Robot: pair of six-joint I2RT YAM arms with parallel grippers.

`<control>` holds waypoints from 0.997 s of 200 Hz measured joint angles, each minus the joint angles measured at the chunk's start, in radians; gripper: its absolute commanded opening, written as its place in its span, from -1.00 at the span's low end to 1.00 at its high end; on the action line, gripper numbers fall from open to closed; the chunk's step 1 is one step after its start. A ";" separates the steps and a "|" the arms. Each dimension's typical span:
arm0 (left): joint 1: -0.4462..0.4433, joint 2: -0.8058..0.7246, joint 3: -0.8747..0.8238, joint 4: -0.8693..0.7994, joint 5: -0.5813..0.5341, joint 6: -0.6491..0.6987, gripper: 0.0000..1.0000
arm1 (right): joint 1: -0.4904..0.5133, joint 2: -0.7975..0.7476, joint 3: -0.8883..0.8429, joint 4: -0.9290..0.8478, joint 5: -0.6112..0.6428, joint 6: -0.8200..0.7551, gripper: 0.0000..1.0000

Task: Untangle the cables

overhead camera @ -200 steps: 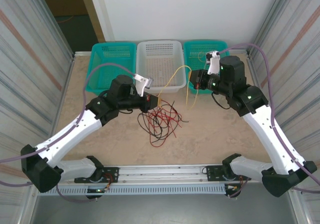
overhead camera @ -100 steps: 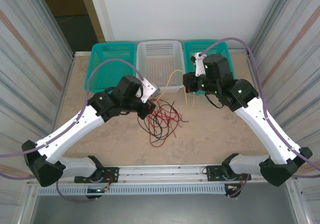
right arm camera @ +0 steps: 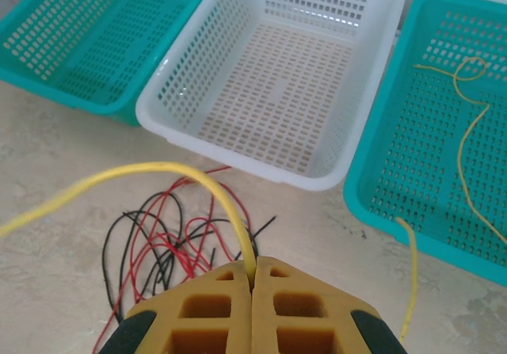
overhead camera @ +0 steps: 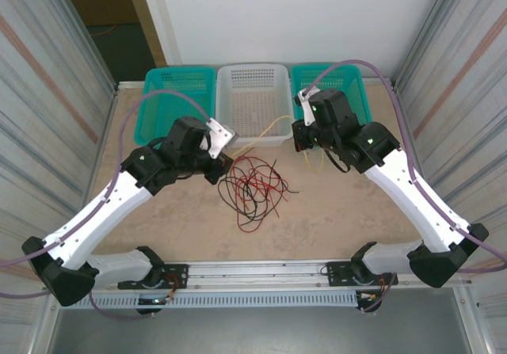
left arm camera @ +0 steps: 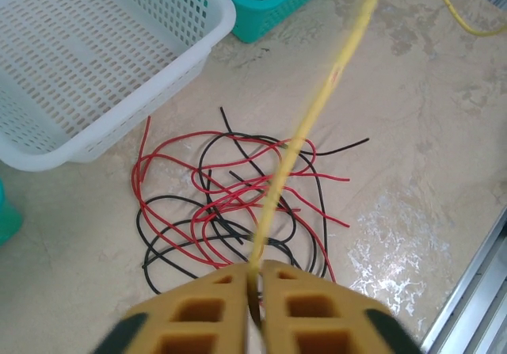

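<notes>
i log left gripper and right gripper both pinched on one yellow wire, spanning left-right before the white basket by the table far edge, red-black tangle beneath, nearer left.

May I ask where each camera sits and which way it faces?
Top external: above, behind the bases, looking down on the table; left arm, right arm show.
Left wrist: looks down past the shut left pincer at the red and black cables.
Right wrist: looks past the shut right pincer toward the white basket.
Both wrist views share the yellow cable.
</notes>
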 measured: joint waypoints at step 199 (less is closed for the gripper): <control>0.019 -0.064 -0.273 0.233 0.007 -0.425 0.24 | -0.541 0.699 0.565 0.116 -0.092 0.127 -0.15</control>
